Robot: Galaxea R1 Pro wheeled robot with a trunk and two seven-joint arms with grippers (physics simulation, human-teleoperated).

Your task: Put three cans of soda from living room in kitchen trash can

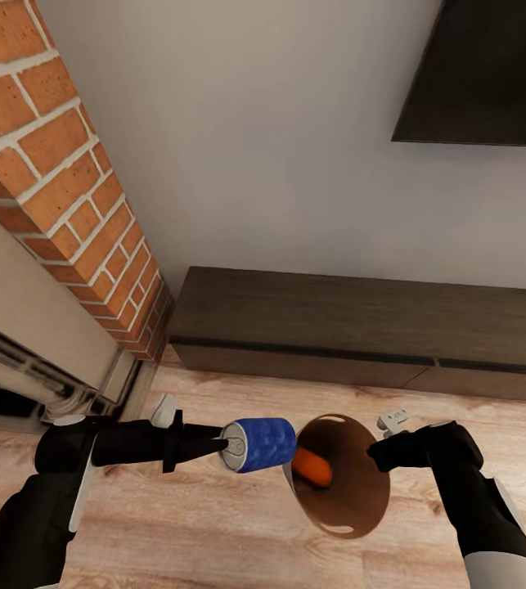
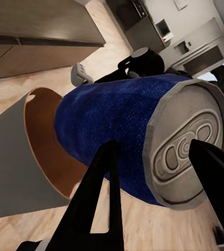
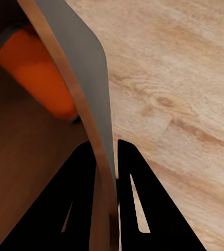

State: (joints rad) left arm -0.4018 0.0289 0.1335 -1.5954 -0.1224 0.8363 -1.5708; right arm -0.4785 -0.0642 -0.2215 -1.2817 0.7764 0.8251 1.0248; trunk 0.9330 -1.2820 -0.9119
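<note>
Holding the bin (image 1: 352, 507) tilted by its rim, your right gripper (image 1: 375, 452) pinches it; an orange can (image 1: 312, 466) lies inside, and your left gripper (image 1: 223, 446) clasps the blue can (image 1: 263, 443) at its mouth.

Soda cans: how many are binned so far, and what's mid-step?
Done: one orange can lies inside the trash can. In hand: the left gripper holds the blue can on its side at the bin's rim, not yet inside; the right gripper pinches the bin's wall, holding it tilted above the wood floor. Left: drop the blue can in. The third can isn't visible, so its status can't be judged.
</note>
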